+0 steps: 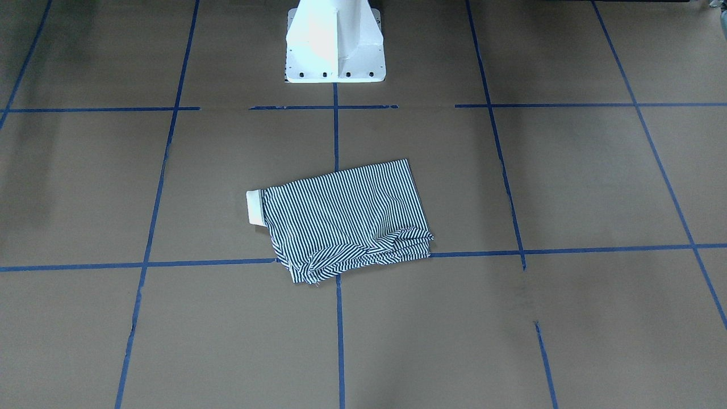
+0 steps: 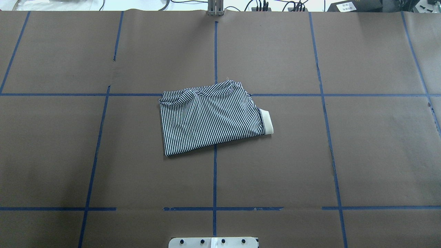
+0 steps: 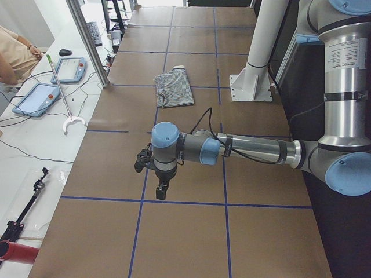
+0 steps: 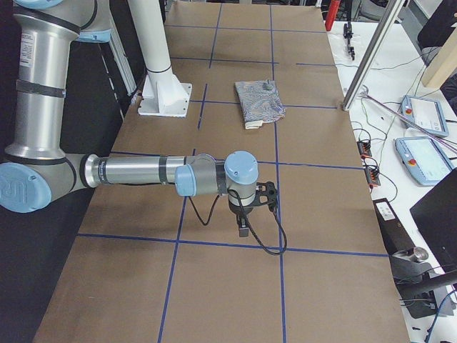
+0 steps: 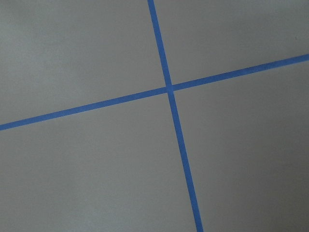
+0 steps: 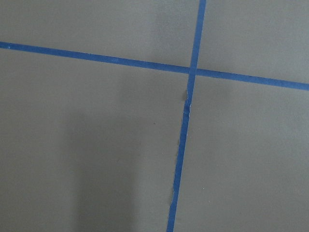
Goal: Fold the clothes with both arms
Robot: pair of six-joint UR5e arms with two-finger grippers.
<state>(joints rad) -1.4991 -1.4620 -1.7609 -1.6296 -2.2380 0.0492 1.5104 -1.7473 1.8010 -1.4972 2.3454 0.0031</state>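
Near the middle of the brown paper-covered table (image 2: 379,155), a short-sleeved polo shirt with thin navy-and-white stripes (image 2: 210,119) lies folded into a rough rectangle. It sits across the centre line of the blue tape lines (image 2: 215,179) that grid the paper. Its plain cream collar (image 2: 267,121) sticks out at the end on the robot's right. The edge farthest from the robot is bunched into loose diagonal folds and rests on a cross line of tape. The edge nearest the robot is straight and flat. A white metal pedestal (image 1: 335,40) stands at the robot's side of the table, apart from the shirt.

Nothing touches the garment. The silver-grey jointed left arm (image 3: 249,150) with pale blue joint caps reaches out low over its own end of the table. Its black left gripper (image 3: 161,192) points down at the paper, well apart from the shirt. The matching right arm (image 4: 136,171) does likewise at the opposite end, its black right gripper (image 4: 243,229) hanging above a tape line. Whether either pincer is spread or pressed together cannot be told from these side views. Both wrist cameras show only bare paper and crossing tape.
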